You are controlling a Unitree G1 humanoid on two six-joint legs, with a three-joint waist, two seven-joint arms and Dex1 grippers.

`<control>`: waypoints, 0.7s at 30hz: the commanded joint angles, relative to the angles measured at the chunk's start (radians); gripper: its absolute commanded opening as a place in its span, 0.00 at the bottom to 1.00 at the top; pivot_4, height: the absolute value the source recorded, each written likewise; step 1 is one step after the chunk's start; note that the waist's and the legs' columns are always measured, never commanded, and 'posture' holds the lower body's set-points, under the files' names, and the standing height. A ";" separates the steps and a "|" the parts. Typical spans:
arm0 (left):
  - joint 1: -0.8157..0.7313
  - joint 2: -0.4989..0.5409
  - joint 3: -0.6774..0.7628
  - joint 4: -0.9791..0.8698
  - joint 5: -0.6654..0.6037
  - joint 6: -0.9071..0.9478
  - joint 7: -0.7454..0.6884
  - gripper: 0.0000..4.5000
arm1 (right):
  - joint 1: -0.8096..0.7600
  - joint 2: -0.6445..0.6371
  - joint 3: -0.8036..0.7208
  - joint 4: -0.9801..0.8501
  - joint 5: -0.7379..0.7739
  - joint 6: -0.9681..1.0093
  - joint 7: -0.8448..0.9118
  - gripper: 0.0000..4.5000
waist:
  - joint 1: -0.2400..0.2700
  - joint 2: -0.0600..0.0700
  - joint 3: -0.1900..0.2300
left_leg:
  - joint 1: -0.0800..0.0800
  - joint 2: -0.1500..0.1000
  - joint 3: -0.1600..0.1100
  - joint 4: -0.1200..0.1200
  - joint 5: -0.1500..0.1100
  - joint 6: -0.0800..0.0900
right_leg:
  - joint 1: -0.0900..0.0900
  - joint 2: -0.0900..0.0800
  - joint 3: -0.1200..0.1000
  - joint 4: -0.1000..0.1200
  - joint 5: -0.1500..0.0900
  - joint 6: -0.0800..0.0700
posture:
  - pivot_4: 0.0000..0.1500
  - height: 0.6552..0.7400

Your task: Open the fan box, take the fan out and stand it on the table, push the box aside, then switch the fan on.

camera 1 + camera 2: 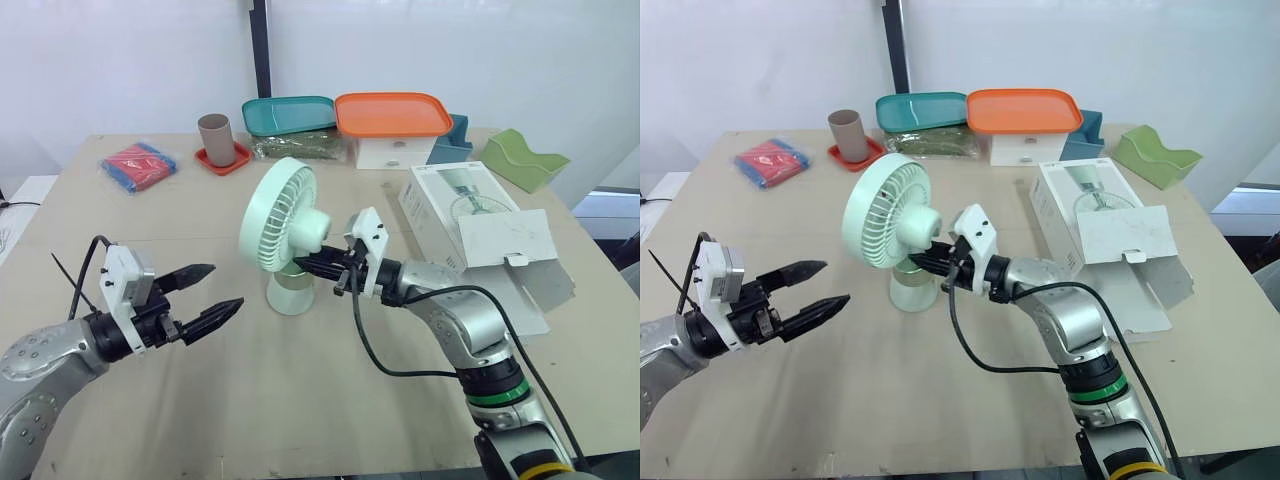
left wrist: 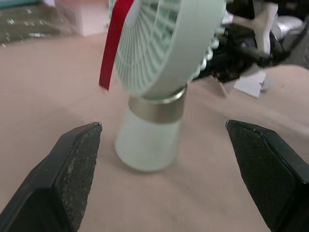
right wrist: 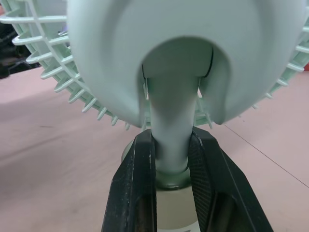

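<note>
Right gripper [image 1: 303, 265] clamped on the fan [image 1: 280, 215] from behind, both black fingers pinching the slim neck [image 3: 171, 121] just under the motor housing [image 3: 183, 53]. Left gripper [image 1: 222, 288] hangs to the fan's near left, fingers spread wide and holding nothing, pointed at the fan and apart from it. The fan stands upright on its base [image 1: 292, 295] near the middle of the table [image 1: 300, 410], head facing left. The box [image 1: 470, 215] lies to the right of it, close by, flap open. Handling, as a judgement: all plastic and likely light, but the broad head on a narrow neck makes it top-heavy, so a sideways push high up could tip it. The shell looks smooth and may slip in the pads. The grille [image 2: 159, 43] ribs are thin and best left unsqueezed. The neck, or the stout base, is the sound place to grip, as the right gripper does now. Looks: pale mint green, round ribbed cage, domed housing behind, cylindrical base with a duller band at its top, and a red strip [image 2: 113, 43] hanging down the front of the grille. Switch not made out.
</note>
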 commanded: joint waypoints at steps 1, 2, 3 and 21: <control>-0.022 -0.009 0.005 0.023 0.059 -0.061 0.007 0.97 | -0.012 -0.024 -0.053 -0.027 0.078 -0.063 0.126 0.07 | 0.000 0.000 0.000 | 0.000 0.000 0.000 0.000 0.000 0.000 | 0.000 0.000 0.000 0.000 0.000 0.000 | 1.00 1.00; -0.025 -0.011 0.001 0.030 0.072 -0.068 0.007 0.97 | -0.012 -0.035 -0.056 -0.030 0.093 -0.067 0.160 0.07 | -0.001 0.000 0.000 | 0.000 0.000 0.000 0.000 0.000 0.000 | 0.000 0.000 0.000 0.000 0.000 0.000 | 1.00 1.00; -0.023 -0.010 -0.002 0.034 0.076 -0.066 0.004 0.97 | -0.010 -0.047 -0.058 -0.032 0.104 -0.069 0.189 0.07 | -0.001 0.000 0.000 | 0.000 0.000 0.000 0.000 0.000 0.000 | -0.001 0.000 0.000 0.000 0.000 0.000 | 1.00 1.00; -0.009 0.012 -0.176 0.059 0.208 -0.109 -0.095 0.97 | 0.036 -0.138 0.017 -0.037 0.119 -0.107 0.482 0.07 | -0.003 0.000 0.001 | -0.001 0.001 0.000 -0.001 -0.001 0.001 | -0.001 0.000 0.000 -0.001 0.000 -0.001 | 1.00 1.00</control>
